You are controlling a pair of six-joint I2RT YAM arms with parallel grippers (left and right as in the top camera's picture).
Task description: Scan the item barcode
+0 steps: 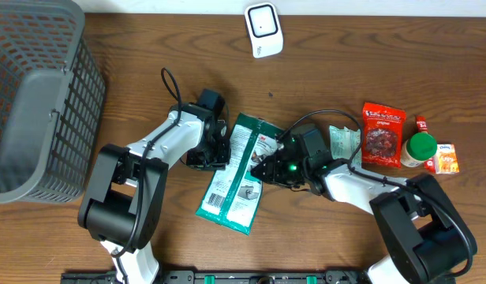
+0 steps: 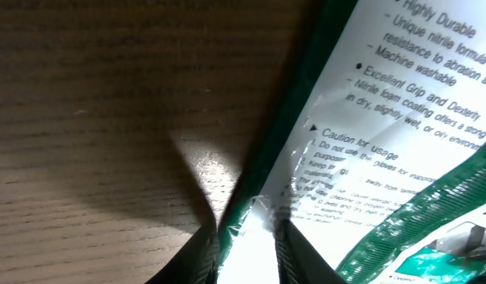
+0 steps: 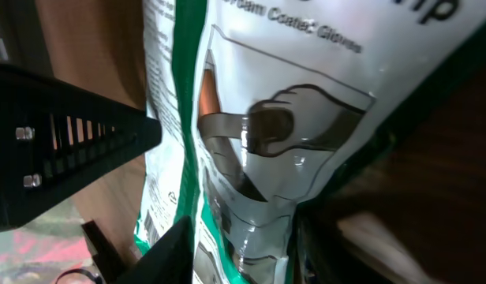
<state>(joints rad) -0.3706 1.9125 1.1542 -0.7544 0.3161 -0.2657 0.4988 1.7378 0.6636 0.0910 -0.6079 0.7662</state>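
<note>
A green and white glove package [image 1: 235, 170] lies at mid-table between my two arms. My left gripper [image 1: 219, 151] is part open at its left edge; in the left wrist view the film's edge lies between the parted fingers [image 2: 247, 252]. My right gripper [image 1: 263, 169] is at the package's right edge. In the right wrist view its fingers straddle the package [image 3: 290, 79] around the gripper's middle [image 3: 243, 252], with the film filling the gap. I cannot tell whether they press it. A barcode [image 3: 151, 225] shows on the package's near end. The white scanner [image 1: 263, 30] stands at the table's back.
A grey mesh basket [image 1: 38, 102] fills the back left. To the right lie a small packet [image 1: 344, 143], a red snack bag [image 1: 383, 134], a green-lidded jar [image 1: 421, 150] and a small box [image 1: 446, 158]. The left arm's black body [image 3: 61, 150] looms beside the package.
</note>
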